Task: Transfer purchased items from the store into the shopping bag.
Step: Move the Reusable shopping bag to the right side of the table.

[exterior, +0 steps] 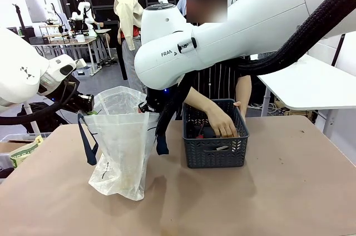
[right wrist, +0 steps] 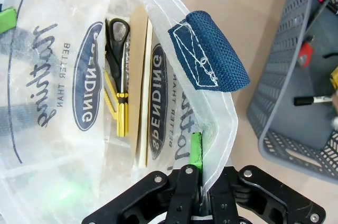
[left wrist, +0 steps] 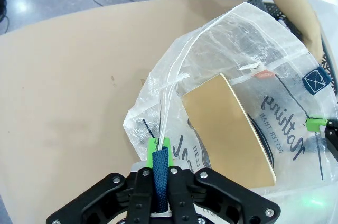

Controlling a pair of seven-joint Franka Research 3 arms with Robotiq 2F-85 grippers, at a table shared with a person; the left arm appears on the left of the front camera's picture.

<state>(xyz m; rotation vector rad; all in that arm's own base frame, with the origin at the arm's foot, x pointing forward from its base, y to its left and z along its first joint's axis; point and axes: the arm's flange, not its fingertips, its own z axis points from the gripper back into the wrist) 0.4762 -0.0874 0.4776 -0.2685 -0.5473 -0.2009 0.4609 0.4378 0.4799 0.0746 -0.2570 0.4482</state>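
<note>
shopping bag (exterior: 119,147): translucent white with navy strap handles. It stands on the worktop (exterior: 267,202) just beside the store basket (exterior: 216,155), on the basket's left. The mouth is spread wide, apparently so goods can drop in without snagging.

left hand (left wrist: 160,152): closed on one navy strap (left wrist: 160,168) and the rim beneath it.

right hand (right wrist: 196,152): closed on the opposite rim, just below the second strap (right wrist: 208,49). The two grips pull apart, which holds the mouth open.

bag contents: a flat tan board (left wrist: 229,129) and scissors (right wrist: 117,71) in black and yellow.

store basket: grey lattice walls. A dark marker (right wrist: 312,99) and a small red piece (right wrist: 305,52) lie inside. The person's hand (exterior: 225,127) reaches into it, seemingly for the next item.

lettering on bag: "SPENDING" in a navy oval, "BETTER THAN" in small capitals, "nothing" in dark script.
</note>
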